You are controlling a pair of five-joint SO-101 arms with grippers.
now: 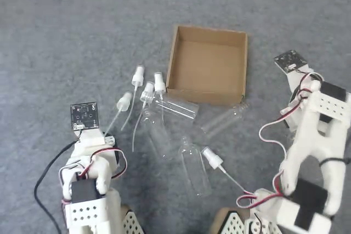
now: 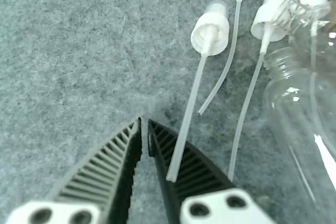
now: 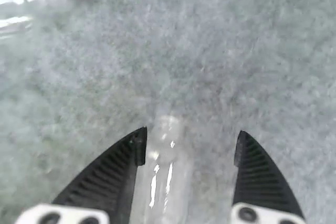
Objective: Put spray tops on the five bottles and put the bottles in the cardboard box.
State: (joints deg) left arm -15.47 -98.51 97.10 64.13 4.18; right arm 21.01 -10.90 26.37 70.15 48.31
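The cardboard box (image 1: 205, 61) stands open at the back of the grey carpet. Several clear bottles lie in front of it, such as one (image 1: 181, 107) by the box wall and one (image 1: 194, 168) nearer the front. White spray tops (image 1: 137, 75) with long tubes lie left of the box, and another spray top (image 1: 213, 158) rests by the front bottle. My left gripper (image 2: 144, 123) is shut with nothing in it, low over the carpet. The tube of a spray top (image 2: 210, 27) crosses one of its fingers (image 2: 178, 166). My right gripper (image 3: 191, 135) is open, with a clear bottle (image 3: 163, 177) lying between its fingers.
Grey carpet (image 1: 66, 42) covers the whole table. In the left wrist view, two more spray tops (image 2: 270, 17) and a bottle's threaded neck (image 2: 294, 66) lie just beyond the gripper. The right arm (image 1: 312, 135) stands tall at the box's right.
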